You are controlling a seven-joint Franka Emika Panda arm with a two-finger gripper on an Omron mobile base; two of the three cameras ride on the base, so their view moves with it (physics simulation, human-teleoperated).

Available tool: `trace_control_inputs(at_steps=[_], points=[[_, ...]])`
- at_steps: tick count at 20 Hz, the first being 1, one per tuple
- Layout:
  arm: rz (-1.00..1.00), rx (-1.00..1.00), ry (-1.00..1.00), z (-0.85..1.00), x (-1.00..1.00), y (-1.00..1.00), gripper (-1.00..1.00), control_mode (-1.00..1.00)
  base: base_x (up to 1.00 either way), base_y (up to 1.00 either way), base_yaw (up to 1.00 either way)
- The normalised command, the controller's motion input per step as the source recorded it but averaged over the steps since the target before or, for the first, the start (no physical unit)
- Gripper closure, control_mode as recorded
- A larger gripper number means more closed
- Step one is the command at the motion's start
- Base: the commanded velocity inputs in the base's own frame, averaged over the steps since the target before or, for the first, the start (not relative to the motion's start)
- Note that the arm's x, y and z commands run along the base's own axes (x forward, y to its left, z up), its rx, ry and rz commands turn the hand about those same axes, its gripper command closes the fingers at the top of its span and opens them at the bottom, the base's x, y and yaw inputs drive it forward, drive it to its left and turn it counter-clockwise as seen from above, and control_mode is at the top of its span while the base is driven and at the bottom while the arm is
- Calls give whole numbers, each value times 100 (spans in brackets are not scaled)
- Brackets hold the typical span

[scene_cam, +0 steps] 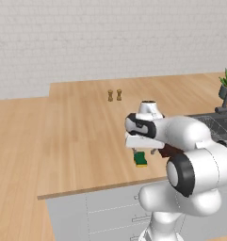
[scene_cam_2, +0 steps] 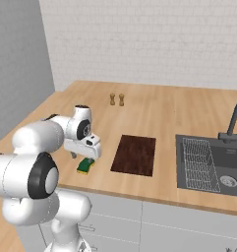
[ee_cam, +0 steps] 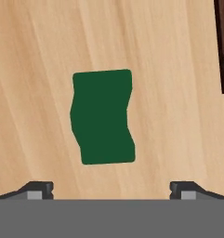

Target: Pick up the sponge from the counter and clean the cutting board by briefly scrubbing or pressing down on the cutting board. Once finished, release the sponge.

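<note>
From my seat, the wood surface point(scene_cam_2: 164, 110) carries two small shakers point(scene_cam_2: 116, 99) standing side by side near the back wall, well apart from the work area. To the right is a dark sink point(scene_cam_2: 228, 170) with a wire rack point(scene_cam_2: 198, 165) in its left half and a dark faucet point(scene_cam_2: 234, 123) behind it; a potted plant point(scene_cam: 226, 84) sits at the far right edge of the left base view. The board point(scene_cam_2: 134, 154) lies flat between the sink and the arm, close to the front edge, nothing on it. The sponge point(ee_cam: 103, 116) lies flat on the surface just left of the board, green side up, its yellow layer showing along the side in the base views; it is apart from the board, with a strip of bare wood between them. I see nothing lying between the sponge and the board. In the left base view the arm's own links cover most of the board. The claw point(ee_cam: 111, 190) hangs above the sponge, pointing down, its jaws spread wide and holding nothing; in the hand view the two fingertips point(ee_cam: 39, 188) stand out to either side, wider than the sponge, which sits slightly off toward the left one. I cannot tell whether the tips have reached the sponge's height.
</note>
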Motion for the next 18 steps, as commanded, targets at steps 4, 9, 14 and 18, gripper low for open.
trace_control_inputs(at_steps=[4, 9, 14, 18], points=[[0, -1, 0, -27, 10, 0, -100, -100, 0, 0, 0], [0, -2, 0, -20, 18, 0, -100, -100, 0, 0, 0], [0, -2, 0, -22, 21, 1, -100, -100, 0, 0, 0], [0, 0, 0, -28, 12, 2, -100, -100, 0, 0, 0]])
